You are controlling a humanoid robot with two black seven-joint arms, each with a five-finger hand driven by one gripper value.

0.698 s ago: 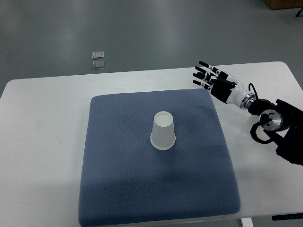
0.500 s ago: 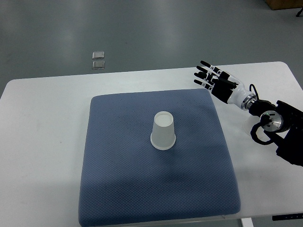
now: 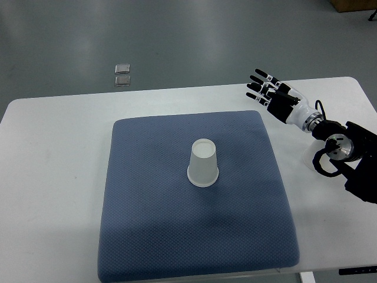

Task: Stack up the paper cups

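A white paper cup (image 3: pixel 203 163) stands upside down near the middle of the blue mat (image 3: pixel 153 236). Whether it is one cup or a stack I cannot tell. My right hand (image 3: pixel 267 93) hovers beyond the mat's far right corner, well away from the cup, fingers spread and holding nothing. Its arm comes in from the right edge. The left arm is out of view.
The mat lies on a white table (image 3: pixel 53 153). Two small grey squares (image 3: pixel 122 75) sit on the floor beyond the table's far edge. Bare tabletop shows on both sides of the mat.
My right hand has drifted slightly right and away from the mat, still spread. The cup has not moved.
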